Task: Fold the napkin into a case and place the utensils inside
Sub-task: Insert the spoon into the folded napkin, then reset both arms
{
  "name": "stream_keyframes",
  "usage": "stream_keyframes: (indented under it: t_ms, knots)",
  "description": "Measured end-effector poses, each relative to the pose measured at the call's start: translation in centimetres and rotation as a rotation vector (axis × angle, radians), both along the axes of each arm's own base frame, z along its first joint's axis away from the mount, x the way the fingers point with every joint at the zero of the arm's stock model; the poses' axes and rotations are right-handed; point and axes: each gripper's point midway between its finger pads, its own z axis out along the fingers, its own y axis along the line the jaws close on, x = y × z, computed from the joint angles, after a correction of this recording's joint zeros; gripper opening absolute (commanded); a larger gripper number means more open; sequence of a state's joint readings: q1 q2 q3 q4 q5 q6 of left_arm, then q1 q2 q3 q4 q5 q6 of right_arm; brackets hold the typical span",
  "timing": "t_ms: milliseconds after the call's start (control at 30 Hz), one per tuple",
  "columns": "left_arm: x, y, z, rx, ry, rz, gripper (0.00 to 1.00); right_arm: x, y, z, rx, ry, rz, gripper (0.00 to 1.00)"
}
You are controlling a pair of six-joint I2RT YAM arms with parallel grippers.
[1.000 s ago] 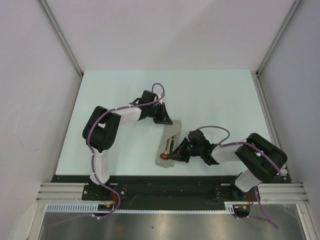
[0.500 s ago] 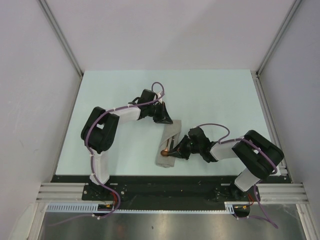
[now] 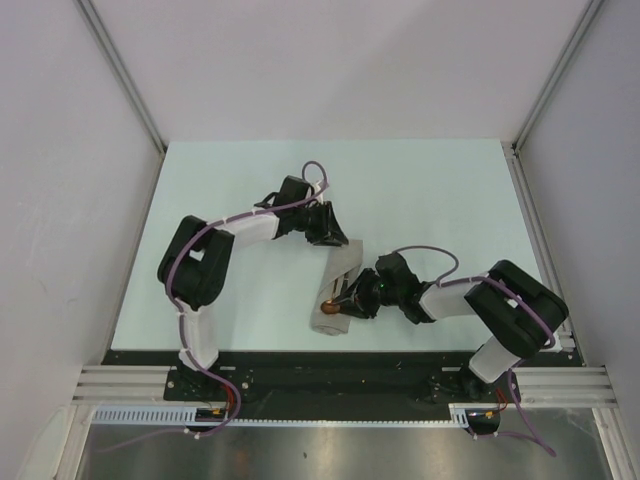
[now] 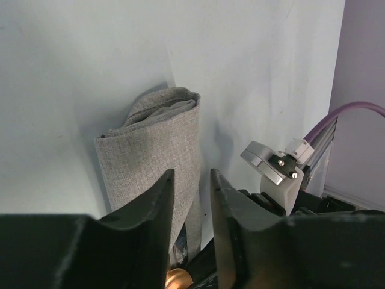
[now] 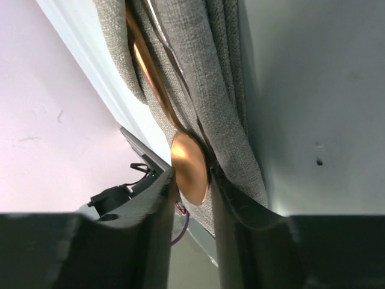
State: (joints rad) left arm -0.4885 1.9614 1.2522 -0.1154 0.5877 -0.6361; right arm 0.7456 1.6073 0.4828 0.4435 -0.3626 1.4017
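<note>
From above, the napkin (image 3: 345, 265) lies folded into a narrow strip just right of the middle of the pale table (image 3: 230, 180), slanting from upper right to lower left; the left gripper (image 3: 330, 240) sits at its upper end, and the right gripper (image 3: 346, 302) reaches in from the right at its lower part; the spoon (image 3: 327, 308) shows as a copper spot on the cloth near the lower end. In the left wrist view that gripper's fingers (image 4: 153, 208) rise from the bottom edge, partly open with a clear gap between them; cloth shows in the gap, and the strip runs up to a rolled end in the upper middle of the frame. In the right wrist view the two dark fingers are parted around the spoon's round bowl at the centre; its copper handle climbs towards the upper left, tucked between folds of the napkin.
</note>
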Motion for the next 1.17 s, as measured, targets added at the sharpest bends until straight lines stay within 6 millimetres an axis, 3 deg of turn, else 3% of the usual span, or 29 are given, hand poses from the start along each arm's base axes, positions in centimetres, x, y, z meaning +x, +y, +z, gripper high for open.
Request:
stream_keyframes:
  t_ms: [167,300,400,433,533,733,833,1000,1167]
  knots:
    - [0.0,0.0,2.3,-0.026,-0.038,0.004,0.50,-0.5,0.2,1.3,0.013,-0.014,0.015,0.59]
    - [-0.5,0.0,5.2,-0.062,-0.088,-0.004,0.54,-1.0,-0.1,3.8,0.037,-0.062,0.032,0.66]
    - [-1.6,0.6,7.6,-0.087,-0.143,-0.020,0.66,-1.4,-1.2,5.9,0.037,-0.112,0.050,0.67]
    - [-2.1,0.8,8.4,-0.097,-0.167,-0.023,0.70,-1.3,-1.9,6.4,0.029,-0.134,0.052,0.81]
    - [-4.8,2.6,10.7,-0.127,-0.272,-0.009,0.79,-0.6,-4.6,7.3,-0.047,-0.213,0.044,0.98]
    - [-10.7,7.3,16.2,-0.225,-0.620,0.091,0.89,2.5,-7.7,8.5,-0.277,-0.531,0.112,1.00]
    - [-12.6,9.0,16.5,-0.265,-0.734,0.151,0.94,3.9,-8.7,9.0,-0.352,-0.693,0.115,1.00]
    - [-15.4,12.1,13.1,-0.287,-0.822,0.264,1.00,5.2,-10.3,9.1,-0.419,-0.864,0.059,1.00]
    - [-16.2,14.6,14.8,-0.378,-0.953,0.394,1.00,4.3,-11.7,7.8,-0.423,-0.938,0.023,1.00]
